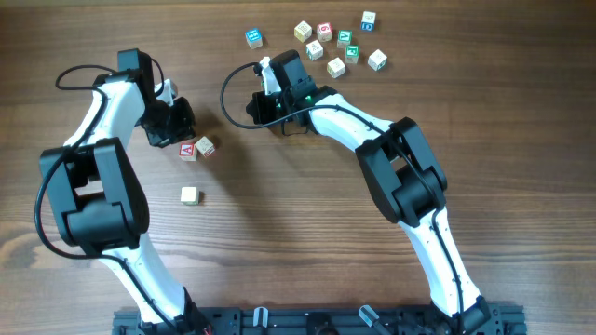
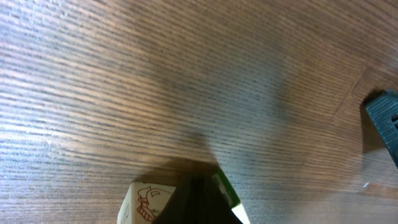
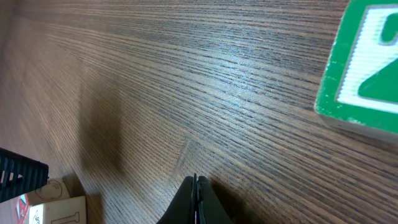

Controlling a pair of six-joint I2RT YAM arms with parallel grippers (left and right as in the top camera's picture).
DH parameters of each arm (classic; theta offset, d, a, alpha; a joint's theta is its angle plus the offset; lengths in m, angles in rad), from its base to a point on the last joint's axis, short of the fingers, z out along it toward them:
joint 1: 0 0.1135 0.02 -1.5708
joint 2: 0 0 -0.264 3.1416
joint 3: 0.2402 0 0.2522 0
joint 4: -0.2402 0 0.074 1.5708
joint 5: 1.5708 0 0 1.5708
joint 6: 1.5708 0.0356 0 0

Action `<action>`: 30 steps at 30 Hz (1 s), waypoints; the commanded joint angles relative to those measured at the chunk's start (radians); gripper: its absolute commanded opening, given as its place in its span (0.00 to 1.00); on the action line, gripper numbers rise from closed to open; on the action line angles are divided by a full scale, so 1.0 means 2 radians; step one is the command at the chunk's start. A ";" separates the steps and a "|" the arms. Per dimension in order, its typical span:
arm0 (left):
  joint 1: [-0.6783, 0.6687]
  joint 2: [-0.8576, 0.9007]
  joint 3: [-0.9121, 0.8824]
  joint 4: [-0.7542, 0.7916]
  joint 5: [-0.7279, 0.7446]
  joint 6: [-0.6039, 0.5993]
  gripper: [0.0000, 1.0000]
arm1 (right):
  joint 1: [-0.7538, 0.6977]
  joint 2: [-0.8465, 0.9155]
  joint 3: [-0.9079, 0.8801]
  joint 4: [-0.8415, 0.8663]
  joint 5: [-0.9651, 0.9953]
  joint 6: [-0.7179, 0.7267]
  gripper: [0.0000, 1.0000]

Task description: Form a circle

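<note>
Resting low over the wooden table [image 1: 298,214], the left gripper [image 2: 198,202] has its fingers pressed together with nothing pinched between them. A red-printed letter cube [image 2: 146,200] lies tight against one side of those fingers in the left wrist view; whether it actually touches them I cannot tell. A strip with a green edge shows on the other side, too cropped to name. From overhead, that cube has a second pale cube [image 1: 205,145] touching it, the pair lying just beyond this gripper's tips. A lone pale cube [image 1: 190,194] lies apart from the pair, on the side toward the arm's base. These three form no ring.

The right gripper [image 3: 196,199] is likewise closed tight on nothing, its tips over bare wood. The pair of cubes lies off to its side, near but apart. A green-printed cube [image 3: 367,68] looms close ahead of it, apart from the scatter of cubes [image 1: 336,67] just behind this gripper's wrist.
</note>
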 commanded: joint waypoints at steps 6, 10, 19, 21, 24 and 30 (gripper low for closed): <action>-0.002 0.002 0.006 -0.008 0.006 -0.005 0.04 | -0.003 0.013 -0.009 -0.017 0.046 0.001 0.04; -0.002 0.002 0.006 -0.010 0.006 -0.005 0.04 | -0.003 0.013 -0.009 -0.017 0.046 0.001 0.04; -0.002 0.002 0.006 -0.012 0.006 -0.005 0.04 | -0.003 0.013 -0.009 -0.017 0.046 0.001 0.04; -0.002 0.002 0.006 -0.012 0.006 -0.005 0.04 | -0.003 0.013 -0.009 -0.017 0.046 0.002 0.04; -0.002 0.002 0.006 -0.013 0.006 -0.005 0.04 | -0.003 0.013 -0.009 -0.017 0.046 0.002 0.04; -0.002 0.002 0.006 -0.016 0.006 -0.005 0.04 | -0.003 0.013 -0.009 -0.017 0.046 0.002 0.04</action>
